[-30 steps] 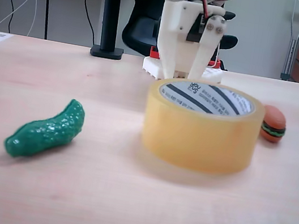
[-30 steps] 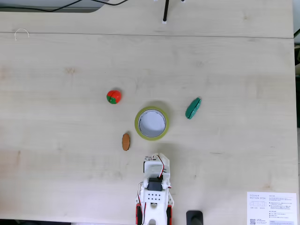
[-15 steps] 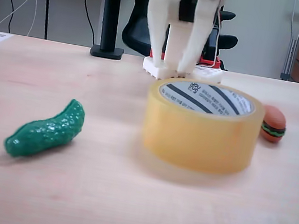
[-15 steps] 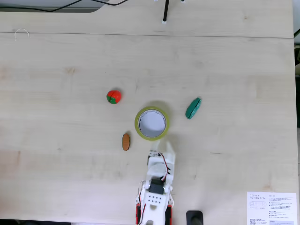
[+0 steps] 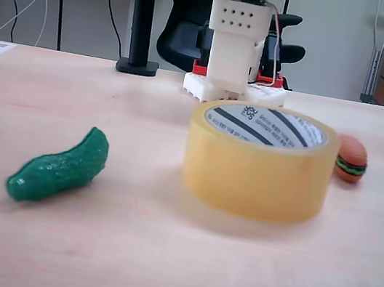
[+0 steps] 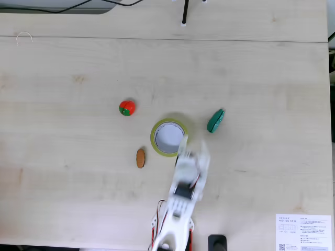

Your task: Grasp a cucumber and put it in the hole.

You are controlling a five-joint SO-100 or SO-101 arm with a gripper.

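The dark green, bumpy cucumber (image 5: 60, 166) lies on the wooden table, left of the yellowish tape roll (image 5: 257, 171) in the low fixed view. From above, the cucumber (image 6: 215, 120) rests just right of the tape roll (image 6: 153, 137). The hole (image 6: 166, 138) shows bare white inside, and its striped core (image 5: 265, 125) is visible from the side. My gripper (image 6: 193, 147) is blurred and hovers at the roll's lower right edge, below and left of the cucumber. Its jaws are spread and nothing is between them. The white arm (image 5: 235, 40) rises behind the roll.
A small toy burger (image 5: 351, 159) sits beside the roll; from above the burger (image 6: 140, 158) is at the roll's lower left. A red tomato toy (image 6: 126, 107) lies at the upper left. A printed sheet (image 6: 303, 232) is at the table's lower right corner.
The arm has swung up from its folded pose near the base and reached toward the roll and cucumber. Its jaws have spread. The cucumber, roll and toys have not moved.
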